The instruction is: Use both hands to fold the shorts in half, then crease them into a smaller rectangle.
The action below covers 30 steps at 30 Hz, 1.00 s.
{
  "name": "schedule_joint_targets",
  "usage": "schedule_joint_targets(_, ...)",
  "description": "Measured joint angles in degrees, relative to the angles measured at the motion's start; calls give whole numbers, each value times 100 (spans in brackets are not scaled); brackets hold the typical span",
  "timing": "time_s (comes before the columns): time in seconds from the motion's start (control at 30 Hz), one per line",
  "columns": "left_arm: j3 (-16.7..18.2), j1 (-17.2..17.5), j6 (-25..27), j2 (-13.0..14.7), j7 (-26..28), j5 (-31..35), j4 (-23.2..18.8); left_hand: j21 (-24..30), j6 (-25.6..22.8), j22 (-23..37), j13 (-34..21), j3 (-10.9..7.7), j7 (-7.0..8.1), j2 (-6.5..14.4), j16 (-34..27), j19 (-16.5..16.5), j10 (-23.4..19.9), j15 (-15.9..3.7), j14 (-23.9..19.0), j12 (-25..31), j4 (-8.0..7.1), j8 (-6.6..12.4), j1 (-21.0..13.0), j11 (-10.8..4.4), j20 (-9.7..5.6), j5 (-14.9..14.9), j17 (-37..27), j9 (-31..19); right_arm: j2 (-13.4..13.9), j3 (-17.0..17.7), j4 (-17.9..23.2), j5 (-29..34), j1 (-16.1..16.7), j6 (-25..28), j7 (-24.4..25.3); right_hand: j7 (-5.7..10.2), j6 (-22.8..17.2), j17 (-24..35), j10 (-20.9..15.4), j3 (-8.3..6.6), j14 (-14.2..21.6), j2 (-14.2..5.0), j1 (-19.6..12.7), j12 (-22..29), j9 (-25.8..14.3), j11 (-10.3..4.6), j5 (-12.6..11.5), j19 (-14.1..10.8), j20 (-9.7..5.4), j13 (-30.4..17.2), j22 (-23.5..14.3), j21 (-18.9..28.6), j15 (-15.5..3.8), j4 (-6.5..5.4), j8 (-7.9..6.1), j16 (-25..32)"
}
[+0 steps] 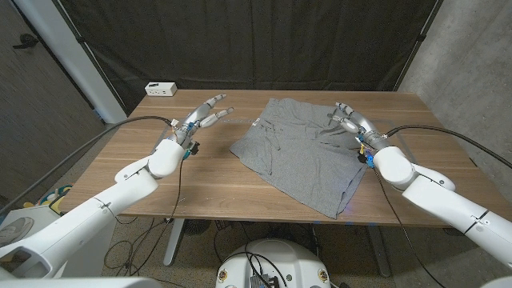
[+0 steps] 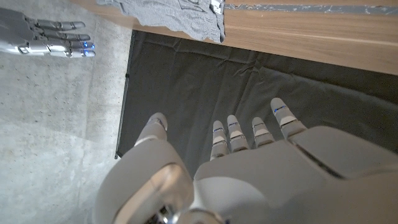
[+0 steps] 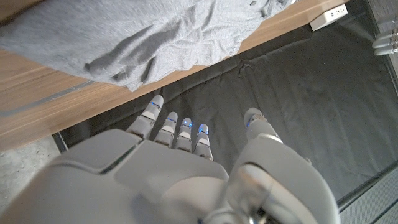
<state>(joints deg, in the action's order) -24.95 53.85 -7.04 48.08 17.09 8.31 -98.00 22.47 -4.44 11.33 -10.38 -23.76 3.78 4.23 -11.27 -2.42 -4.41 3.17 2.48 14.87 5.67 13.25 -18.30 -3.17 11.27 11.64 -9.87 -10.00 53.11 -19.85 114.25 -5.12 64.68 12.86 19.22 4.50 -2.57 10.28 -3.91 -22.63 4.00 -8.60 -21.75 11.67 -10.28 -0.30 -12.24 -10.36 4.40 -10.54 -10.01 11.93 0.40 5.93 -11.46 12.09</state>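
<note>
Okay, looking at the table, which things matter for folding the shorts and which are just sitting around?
For the job:
- grey shorts, spread out on the table, not yet folded
- left hand, fingers apart, holding nothing
- right hand, over the shorts' far right edge

Just lying about:
- small white box at the far left corner
- wooden table

The shorts [image 1: 302,152] lie spread on the tabletop [image 1: 216,188], right of its middle, reaching from near the far edge toward the near edge. The left hand [image 1: 200,118] is over the left half of the tabletop, to the left of the shorts and apart from them. The right hand [image 1: 350,122] is over the shorts' right side, near the tabletop's far right corner. A small box [image 1: 161,88] sits at the far left corner.
</note>
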Motion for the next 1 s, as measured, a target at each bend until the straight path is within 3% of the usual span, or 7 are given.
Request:
schedule_joint_targets(0.23,2,61,195,133,-1,463,-167,0,-243,0,0,6,18,-24,0,54,-100,-13,-76,0,62,0,-82,-54,-16,0,0,0,176,43,409,120,176,336,42,31,-31,0,-11,-23,21,-38,-38,0,0,-11,39,-30,-30,0,0,4,-21,23,0,0)
schedule_joint_targets(0.27,3,118,220,257,-4,518,-336,0,-274,0,0,-2,25,-24,0,74,-123,-19,-81,0,88,0,-82,-61,-31,0,0,0,209,48,484,234,205,727,65,31,-31,0,-23,-19,31,-31,-45,0,0,-23,40,-30,-30,0,0,4,-31,27,0,0)
schedule_joint_targets(0.47,0,185,382,403,-49,859,-538,21,-328,0,-1,4,61,-69,0,143,-177,-41,-165,0,133,0,-128,-114,-25,0,-1,0,358,63,803,358,345,1144,89,31,-31,17,-22,23,31,9,-80,-23,0,-39,85,-61,-61,0,1,4,-31,62,24,0)
schedule_joint_targets(0.67,-1,262,532,547,-108,1107,-737,21,-327,-2,-1,16,61,-93,0,161,-185,-61,-184,0,180,0,-152,-123,-43,0,-1,0,508,75,1120,503,493,1533,127,9,-8,27,3,123,31,169,18,-45,1,-64,89,-92,-30,1,1,4,-31,51,25,0)
schedule_joint_targets(1.0,16,353,841,781,-342,1448,-1078,15,-139,-15,-17,67,183,-244,48,192,-76,-102,-115,-134,292,-181,-302,-142,-74,1,-1,1,731,115,1611,775,786,2031,263,9,-8,27,25,234,38,298,24,-45,1,-41,123,-92,-30,1,1,4,-38,72,46,0)
